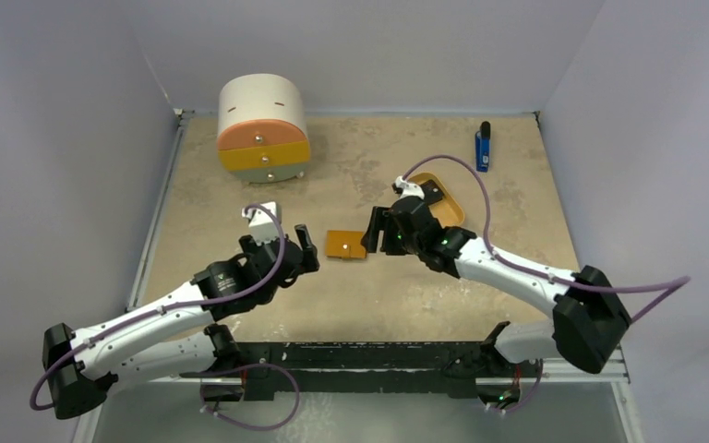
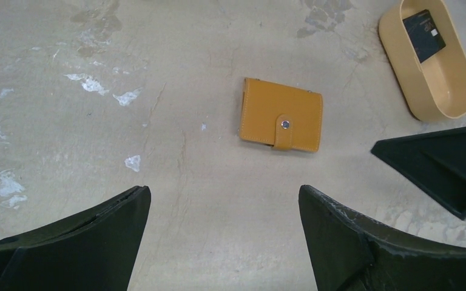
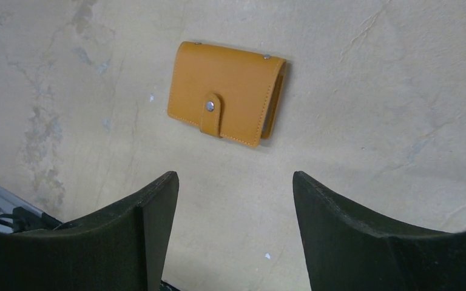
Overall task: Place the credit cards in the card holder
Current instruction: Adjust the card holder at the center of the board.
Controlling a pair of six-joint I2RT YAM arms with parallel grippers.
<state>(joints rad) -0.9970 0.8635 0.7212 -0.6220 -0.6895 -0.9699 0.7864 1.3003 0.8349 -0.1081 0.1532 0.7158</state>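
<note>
Right wrist, card holder [image 3: 236,85] shut, all edges free, untouched

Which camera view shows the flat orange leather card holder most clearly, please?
The right wrist view: the card holder appears largest there, closed, its silver snap plain. The left wrist view shows it smaller but whole; the top view gives only a small orange patch.

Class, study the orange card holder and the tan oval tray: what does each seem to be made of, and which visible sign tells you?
Card holder: probably leather or imitation leather, matte finish; stitched edges, a soft fold and a metal-looking snap. Tray: likely moulded plastic, smooth with a faint sheen; rounded, seamless walls.
</note>
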